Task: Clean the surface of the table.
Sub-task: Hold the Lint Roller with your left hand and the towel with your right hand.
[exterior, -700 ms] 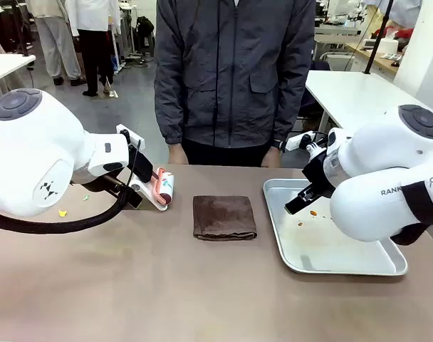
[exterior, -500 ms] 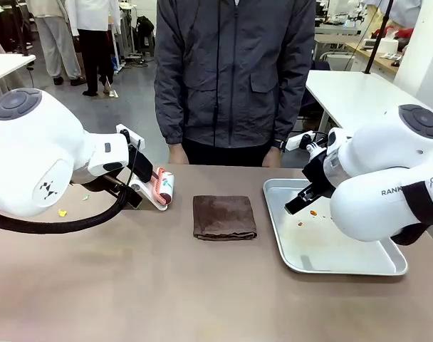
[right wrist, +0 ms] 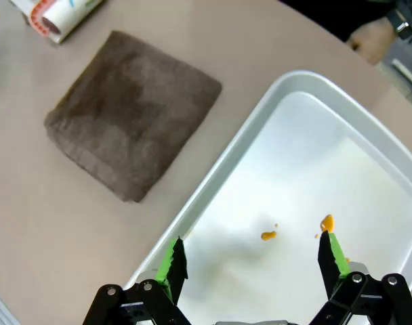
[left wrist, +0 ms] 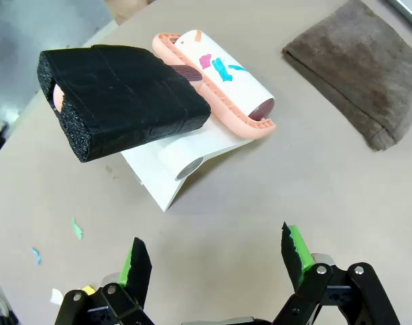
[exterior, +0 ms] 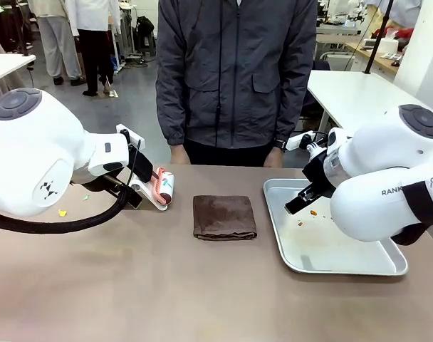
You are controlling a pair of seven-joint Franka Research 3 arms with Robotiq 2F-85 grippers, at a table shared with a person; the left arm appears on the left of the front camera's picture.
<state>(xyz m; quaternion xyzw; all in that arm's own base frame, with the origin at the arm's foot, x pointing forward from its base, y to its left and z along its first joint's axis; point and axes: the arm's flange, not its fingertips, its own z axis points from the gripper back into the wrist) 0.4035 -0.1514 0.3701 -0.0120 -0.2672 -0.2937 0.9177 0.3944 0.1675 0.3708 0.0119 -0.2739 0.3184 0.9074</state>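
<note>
Scraps of coloured paper dotted the left end of the table (exterior: pixel 167 285), a wide, smooth, matte taupe-brown top that ran across the whole front view between the two arms and the person standing at its far edge. One yellow scrap (exterior: pixel 62 212) lay near the left arm, and small green bits (left wrist: pixel 76 229) showed on the surface in the left wrist view.

A folded brown cloth (exterior: pixel 224 216) lay flat near the middle of the table. Left of it, a lint roller (left wrist: pixel 219 81) with a coral frame and a black foam handle (left wrist: pixel 125 95) rested tilted on a white stand (left wrist: pixel 179 159). A shallow silver tray (exterior: pixel 345 267) sat on the right side, holding a few orange crumbs (right wrist: pixel 268 235).

The left gripper (left wrist: pixel 213 244) hovered above bare tabletop just short of the stand, fingers spread wide and empty. The right gripper (right wrist: pixel 251 247) hung over the tray, fingers likewise wide apart, gripping nothing.
</note>
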